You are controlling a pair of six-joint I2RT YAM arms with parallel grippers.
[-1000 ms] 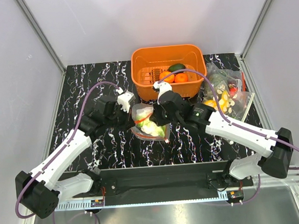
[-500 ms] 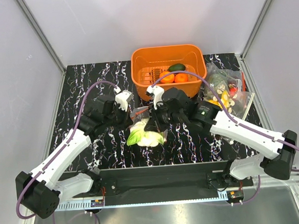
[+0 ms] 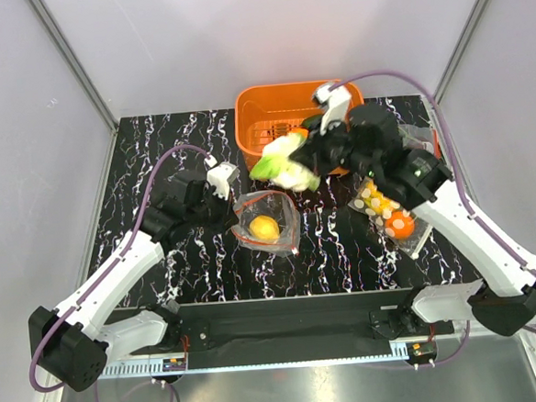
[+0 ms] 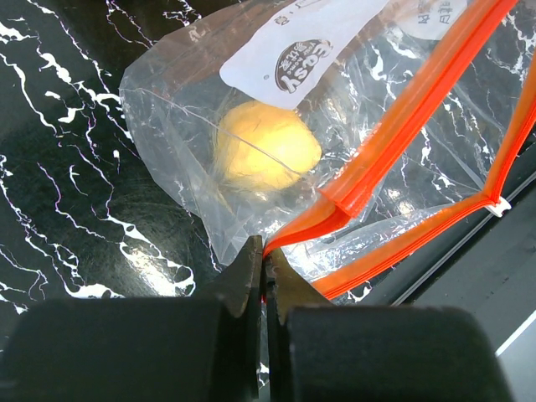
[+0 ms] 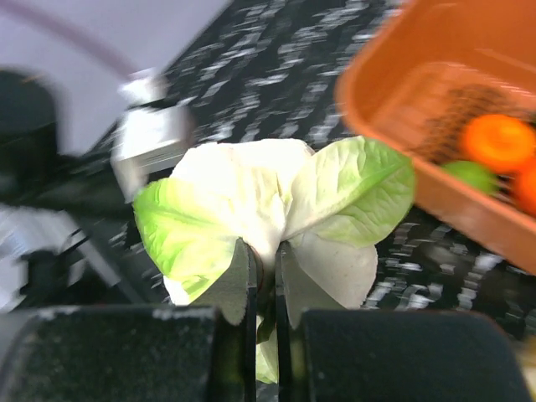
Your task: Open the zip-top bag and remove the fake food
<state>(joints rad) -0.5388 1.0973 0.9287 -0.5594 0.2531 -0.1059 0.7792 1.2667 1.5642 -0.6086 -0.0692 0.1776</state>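
The zip-top bag (image 3: 271,221) lies open on the table in front of the orange basket (image 3: 270,95), with one yellow-orange round fruit (image 3: 264,227) inside. In the left wrist view the fruit (image 4: 266,151) shows through the clear plastic. My left gripper (image 3: 229,211) is shut on the bag's red-orange zip strip (image 4: 394,134), pinched at its fold (image 4: 266,251). My right gripper (image 3: 302,162) is shut on the white cauliflower with green leaves (image 5: 268,201) and holds it in the air at the basket's front rim. Orange fruits and a green avocado (image 5: 469,176) lie in the basket.
A clear bag of yellow corn-like pieces and an orange piece (image 3: 385,209) lies right of the zip-top bag. Another clear bag (image 3: 420,140) sits behind it, by the right arm. Grey walls close in the table on three sides.
My right gripper has pulled the cauliflower out of the bag and carried it up and back to the basket's front rim. The left gripper has kept its hold on the zip strip.
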